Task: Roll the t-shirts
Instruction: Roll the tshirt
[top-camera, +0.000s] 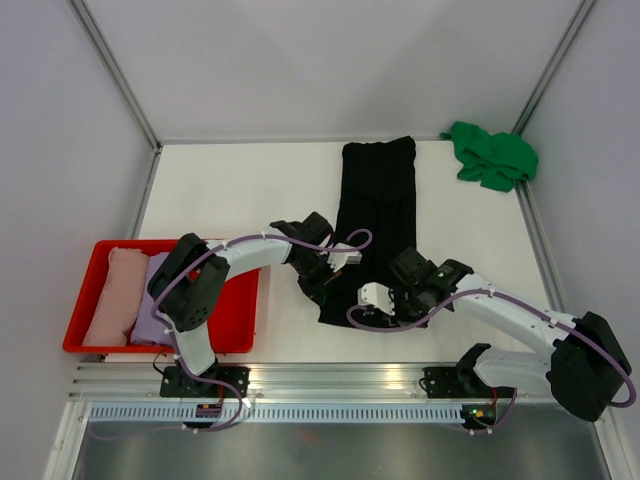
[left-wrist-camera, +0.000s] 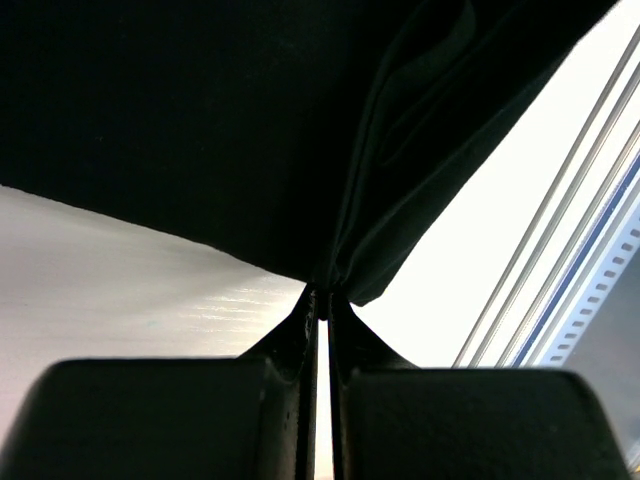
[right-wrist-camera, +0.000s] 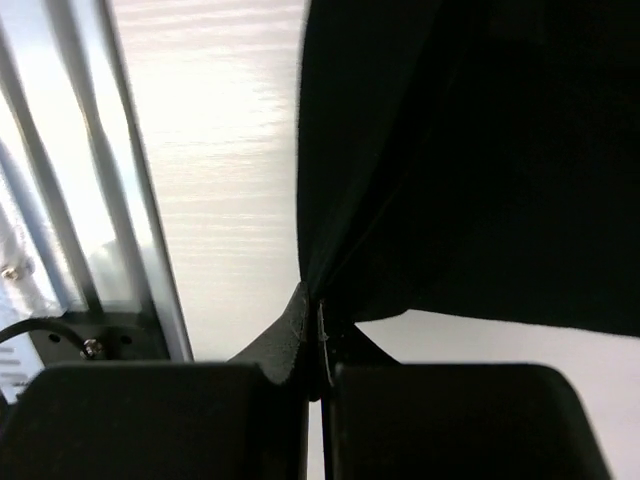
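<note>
Pinching the six-o'clock hem of the black t-shirt, the left gripper and right gripper were both clamped on cloth. Uneven pulls could skew the roll, and such thin pinches might slip.

The spread t-shirt lies along the middle of the counter, the bunched t-shirt in its far right corner. In the tray at near left, the third t-shirt lies left of the fourth t-shirt.
</note>
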